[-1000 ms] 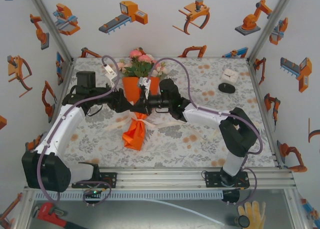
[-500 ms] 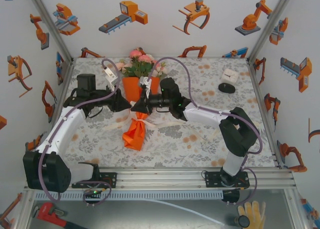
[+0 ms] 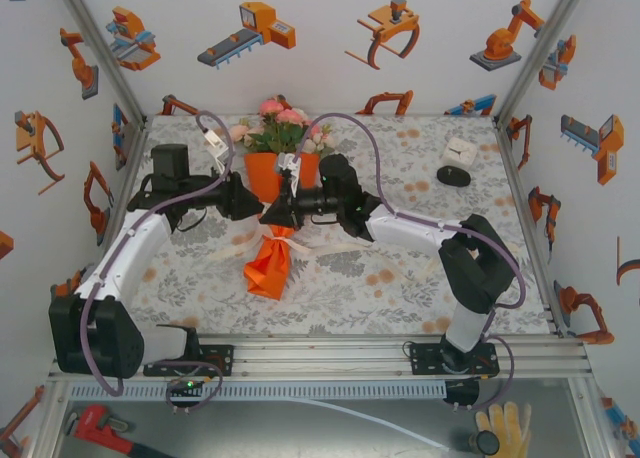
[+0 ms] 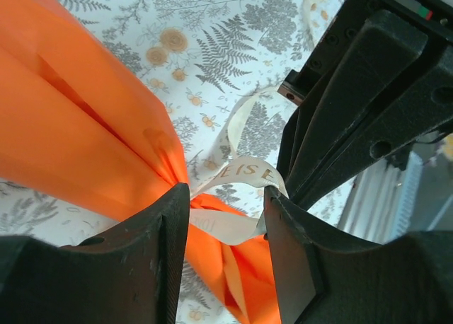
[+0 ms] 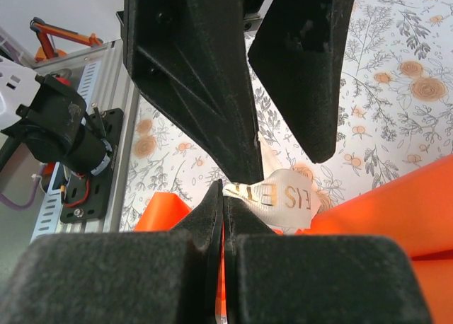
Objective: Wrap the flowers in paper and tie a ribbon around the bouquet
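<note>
The bouquet lies on the floral cloth in the top view, with the flowers at its far end and the orange paper tapering toward me. The cream ribbon crosses its waist. My left gripper and right gripper meet over that waist. In the left wrist view my left gripper stands open around a gold-lettered ribbon loop above the paper. My right gripper is shut on the ribbon, just below the left fingers.
A small white box and a black disc sit at the back right of the cloth. Sticker-covered walls close in three sides. A wrench and a yellow glove lie below the table's front rail.
The left arm has barely moved, and its gripper has closed partway. The right gripper has stayed in place, still shut. The bouquet has stayed put.
</note>
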